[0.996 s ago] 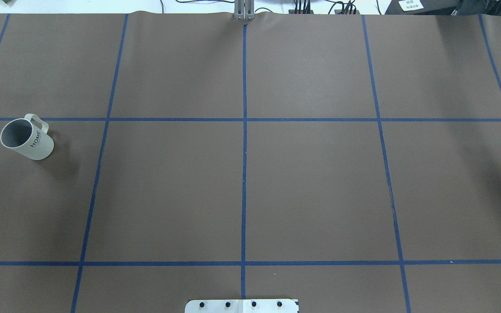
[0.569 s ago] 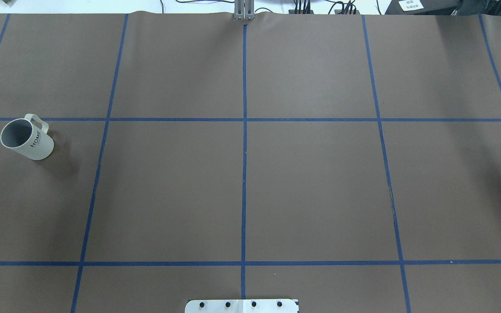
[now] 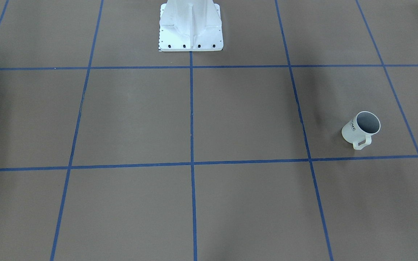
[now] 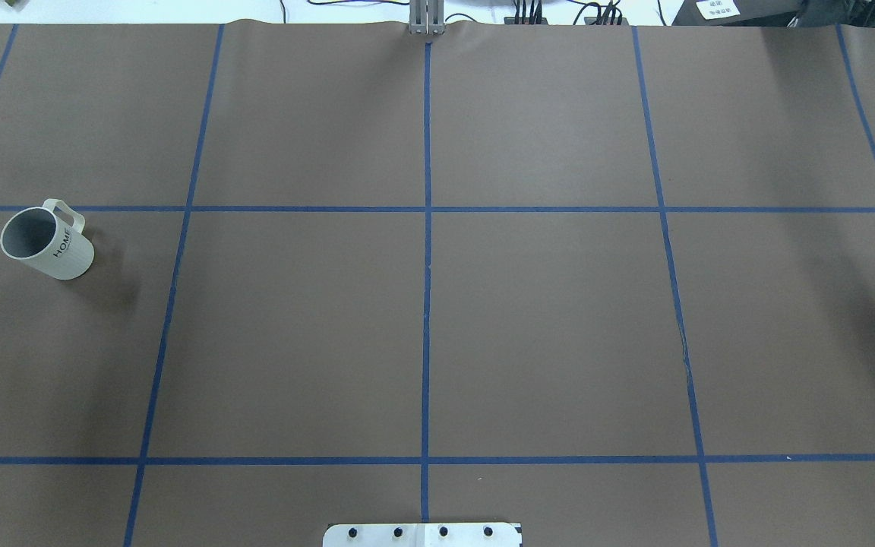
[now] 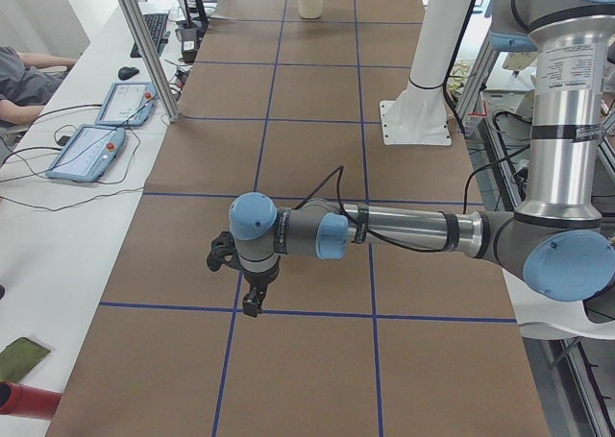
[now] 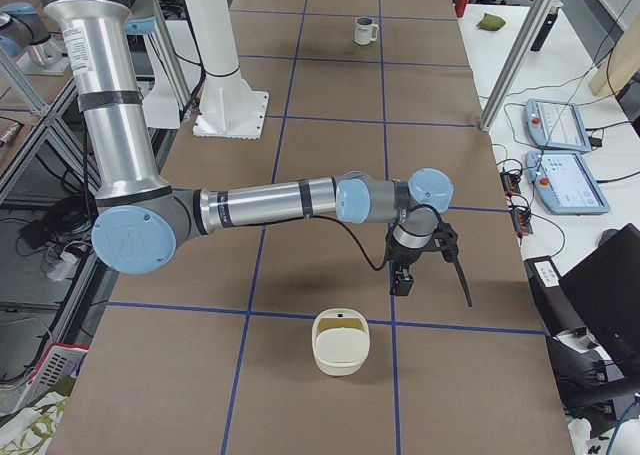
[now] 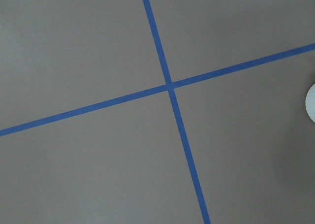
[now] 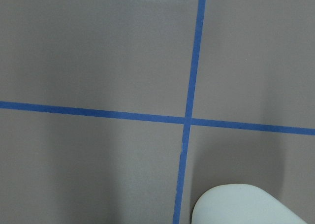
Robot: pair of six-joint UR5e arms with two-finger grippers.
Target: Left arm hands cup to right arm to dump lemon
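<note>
The cup [image 4: 46, 245], a white smooth mug lettered HOME, stands upright near the table's left end, handle pointing away from the robot. It also shows as the cup [image 3: 361, 128] and, far off, the cup [image 6: 366, 30]. Its inside looks plain dark grey, and no lemon shows in it. The left arm's gripper [image 5: 252, 298] hangs over a tape crossing near that end. Over the opposite end, the right arm's gripper [image 6: 402, 283] points down. Both grippers show only in side views, so I cannot tell whether they are open or shut.
A cream container [image 6: 341, 342] with a yellowish inside stands just in front of the right gripper. The white robot pedestal [image 3: 191, 29] rises mid-table. Teach pendants [image 6: 560, 125] and an aluminium post [image 6: 520, 50] line the operators' side. A person's arm [image 5: 29, 72] rests there.
</note>
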